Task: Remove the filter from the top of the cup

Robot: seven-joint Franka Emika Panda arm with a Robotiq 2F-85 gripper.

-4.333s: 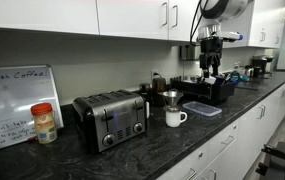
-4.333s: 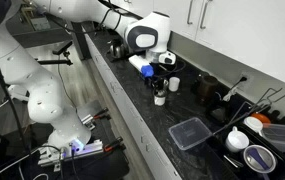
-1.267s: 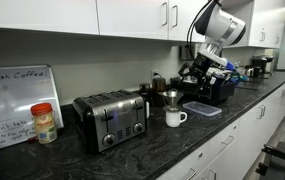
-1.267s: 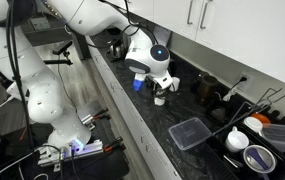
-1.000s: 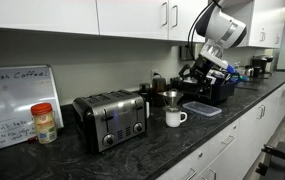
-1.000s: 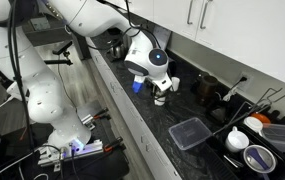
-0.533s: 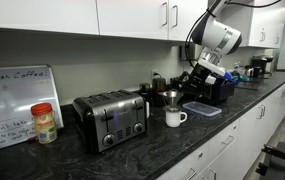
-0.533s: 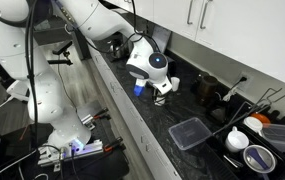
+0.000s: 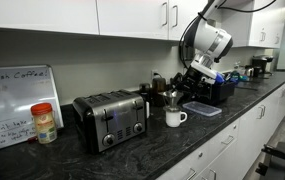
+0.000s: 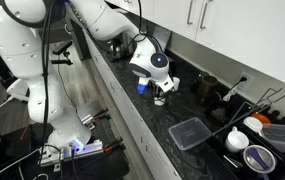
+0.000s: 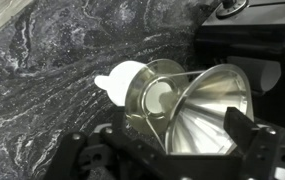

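Wrist view: claw (image 11: pixel 177 130) was wide open, straddling the filter (image 11: pixel 208 110), which sat on the cup (image 11: pixel 127 78) on the counter (image 11: pixel 42 60). Step looked like pre-grasp. Next: pinch the cone gently, lift straight up so the cup doesn't tip.

White arm (image 10: pixel 107 18), dark counter (image 10: pixel 150 128); claw (image 10: pixel 160 91) (partly hidden) low over cup (image 10: pixel 160 101)

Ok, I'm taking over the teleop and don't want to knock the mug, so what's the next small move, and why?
Probably close the fingers on the filter. In the wrist view they stand open on either side of its cone, which sits on the cup, so nothing looks gripped yet.
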